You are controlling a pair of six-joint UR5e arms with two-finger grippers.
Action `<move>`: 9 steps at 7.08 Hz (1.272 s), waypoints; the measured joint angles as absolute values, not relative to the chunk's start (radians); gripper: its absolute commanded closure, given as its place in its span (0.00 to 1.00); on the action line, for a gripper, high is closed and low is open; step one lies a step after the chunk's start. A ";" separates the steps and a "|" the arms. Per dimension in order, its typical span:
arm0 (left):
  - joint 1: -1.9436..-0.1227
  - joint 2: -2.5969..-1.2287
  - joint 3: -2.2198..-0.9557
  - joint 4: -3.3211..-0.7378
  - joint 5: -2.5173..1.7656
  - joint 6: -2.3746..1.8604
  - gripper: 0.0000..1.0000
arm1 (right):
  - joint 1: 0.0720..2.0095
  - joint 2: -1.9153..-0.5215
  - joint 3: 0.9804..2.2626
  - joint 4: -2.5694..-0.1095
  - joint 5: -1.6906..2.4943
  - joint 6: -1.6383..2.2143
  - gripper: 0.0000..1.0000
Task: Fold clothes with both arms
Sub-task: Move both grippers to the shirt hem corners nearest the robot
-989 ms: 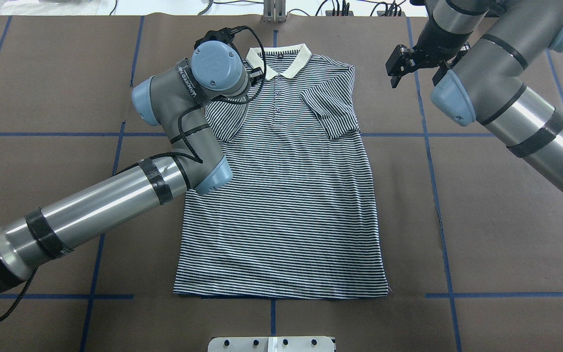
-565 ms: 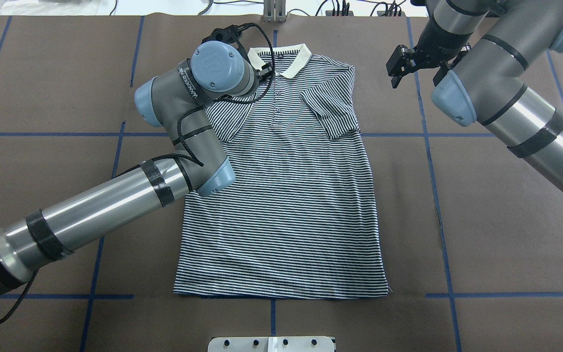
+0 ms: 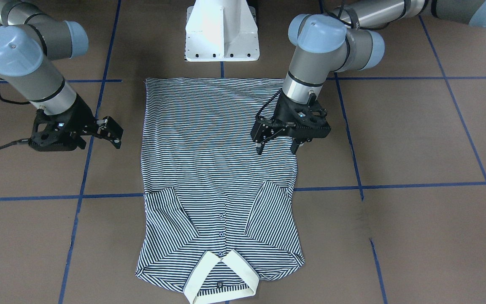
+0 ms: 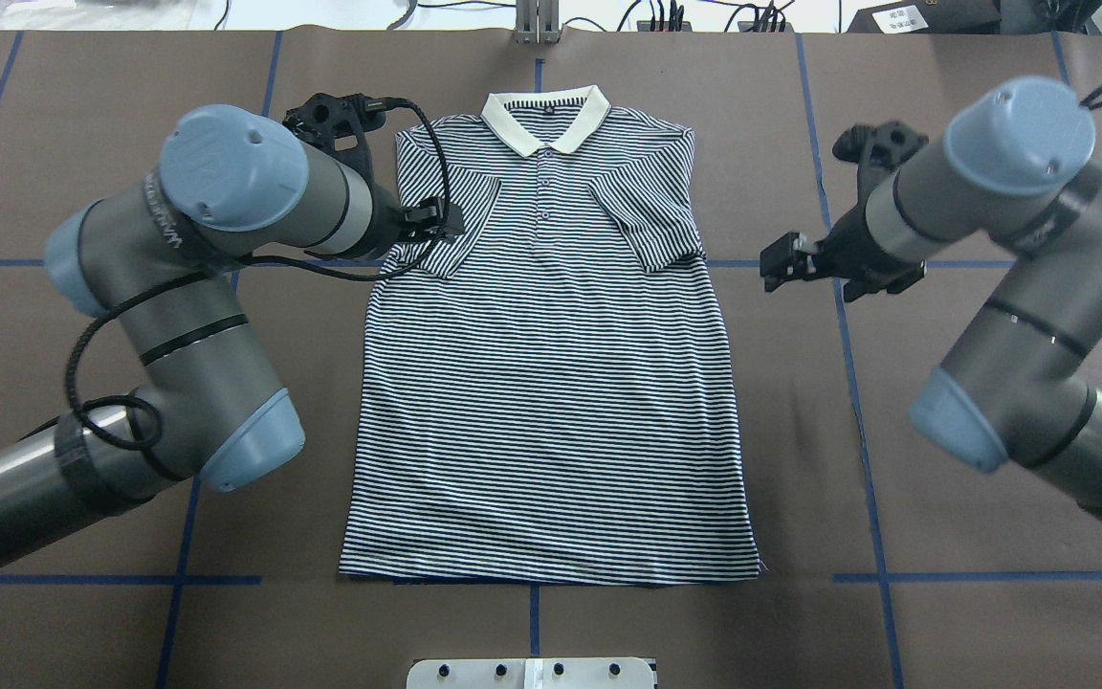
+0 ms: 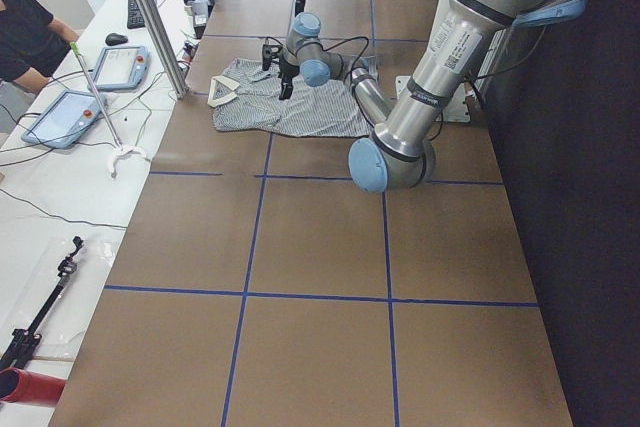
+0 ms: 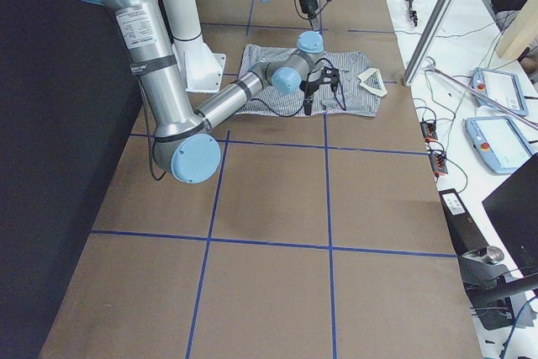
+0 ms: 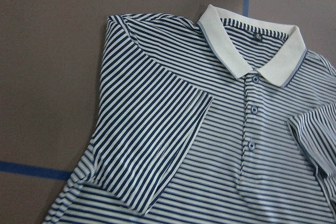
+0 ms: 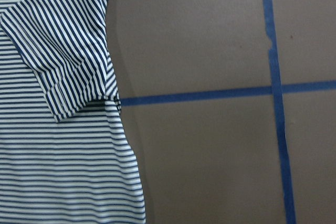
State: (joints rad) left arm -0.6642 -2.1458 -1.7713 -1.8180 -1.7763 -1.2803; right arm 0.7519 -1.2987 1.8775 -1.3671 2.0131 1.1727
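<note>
Both grippers gaping, the left one over a flat polo shirt (image 4: 551, 402)

One striped garment is lying flat and buttons-up at the middle of the tabletop (image 4: 895, 632). Its cream collar (image 4: 543, 117) is pointing toward the far edge, and its hem is running along near the robot's edge. Both short sleeves are lying folded inward across the chest.

The left gripper (image 3: 277, 145) is hanging over the shirt's left side, close to the folded left sleeve (image 7: 152, 145). Its jaws are standing apart and holding nothing. The right gripper (image 3: 115, 134) is hanging over bare tabletop just beside the shirt's right edge, about level with the folded right sleeve (image 4: 651, 220). It too is spread wide and carrying nothing.

Blue tape lines (image 4: 862, 431) are crossing the brown surface on either side of the cloth. The white pedestal base (image 3: 222, 29) is standing at the robot's edge, just behind the hem.
</note>
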 measured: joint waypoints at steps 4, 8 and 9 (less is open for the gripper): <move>-0.658 -1.996 -2.014 -1.759 -1.775 -1.239 0.00 | 0.291 -1.412 2.037 -1.350 1.653 1.596 0.00; -0.654 -2.003 -2.039 -1.758 -1.778 -1.239 0.00 | 0.187 -1.448 2.036 -1.352 1.606 1.658 0.00; -0.654 -2.004 -2.042 -1.758 -1.779 -1.239 0.00 | 0.186 -1.451 2.035 -1.354 1.609 1.658 0.01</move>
